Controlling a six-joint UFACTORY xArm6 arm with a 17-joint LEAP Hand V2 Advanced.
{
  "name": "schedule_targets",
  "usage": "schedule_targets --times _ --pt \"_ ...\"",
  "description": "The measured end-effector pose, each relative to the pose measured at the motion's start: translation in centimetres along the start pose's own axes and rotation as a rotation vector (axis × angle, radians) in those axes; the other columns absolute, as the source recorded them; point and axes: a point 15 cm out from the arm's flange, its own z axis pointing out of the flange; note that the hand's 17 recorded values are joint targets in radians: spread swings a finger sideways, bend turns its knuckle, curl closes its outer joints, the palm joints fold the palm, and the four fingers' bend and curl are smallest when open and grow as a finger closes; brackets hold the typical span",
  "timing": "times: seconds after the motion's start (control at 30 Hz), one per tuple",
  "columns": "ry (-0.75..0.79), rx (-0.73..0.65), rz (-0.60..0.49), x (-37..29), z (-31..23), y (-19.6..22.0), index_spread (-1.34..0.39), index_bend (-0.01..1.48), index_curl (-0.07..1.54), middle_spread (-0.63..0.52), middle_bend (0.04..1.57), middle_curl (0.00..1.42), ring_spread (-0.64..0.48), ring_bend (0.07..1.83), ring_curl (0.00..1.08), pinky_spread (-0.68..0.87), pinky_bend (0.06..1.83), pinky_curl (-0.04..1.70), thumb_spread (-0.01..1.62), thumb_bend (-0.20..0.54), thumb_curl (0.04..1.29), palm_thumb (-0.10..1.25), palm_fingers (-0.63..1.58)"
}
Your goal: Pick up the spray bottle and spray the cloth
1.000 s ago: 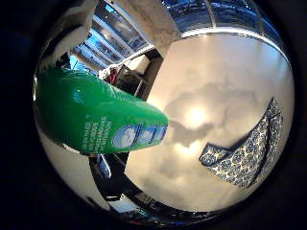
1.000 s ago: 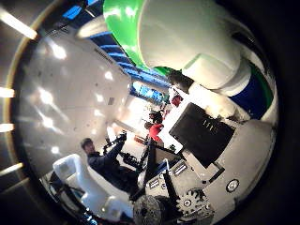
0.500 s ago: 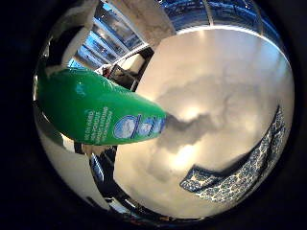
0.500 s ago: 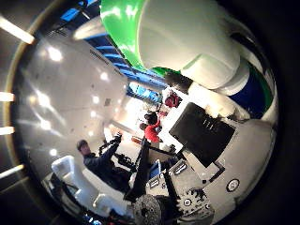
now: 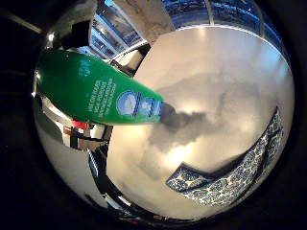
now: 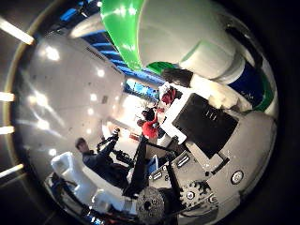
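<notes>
The green spray bottle (image 5: 96, 88) with a blue and white label fills much of the little finger side palm view, close to the palm and held above the table; its shadow falls on the table beside its end. In the thumb side palm view its green and white top (image 6: 159, 33) lies against my right hand (image 6: 211, 131), whose white and black parts curl round it. The white cloth (image 5: 225, 177) with a dark blue pattern lies flat on the table, away from the bottle.
The glossy pale table (image 5: 230, 86) reflects ceiling lights. Window frames and room furniture show beyond its edge. The thumb side palm view looks into the room with chairs and stands.
Both views have shifted as the hand turned with the bottle still in it. The cloth now shows longer along the table's edge in the little finger side view.
</notes>
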Motion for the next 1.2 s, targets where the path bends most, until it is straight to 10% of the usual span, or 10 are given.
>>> schedule_targets --times 0.17,0.37,0.57,1.2 --pt "0.015 -0.019 -0.019 0.2 -0.4 0.3 -0.49 0.18 0.86 -0.17 0.69 0.6 -0.23 0.97 0.5 -0.46 0.89 0.76 1.07 -0.031 0.4 0.87 0.62" --pt "0.049 -0.156 -0.035 0.7 -0.3 3.2 -0.49 0.12 0.66 -0.06 0.34 0.45 0.0 0.61 0.36 0.1 0.67 0.69 1.02 -0.058 0.35 0.66 -0.16" --pt "0.084 -0.311 0.013 2.2 -1.6 6.5 -0.46 0.11 0.41 0.04 0.19 0.36 0.14 0.41 0.27 0.4 0.52 0.51 0.94 -0.041 0.31 0.5 -0.13" --pt "0.212 -0.223 0.01 6.7 -17.0 2.7 -0.41 0.15 0.24 0.08 0.17 0.27 0.16 0.33 0.25 0.43 0.48 0.37 0.89 -0.032 0.3 0.43 -0.05"
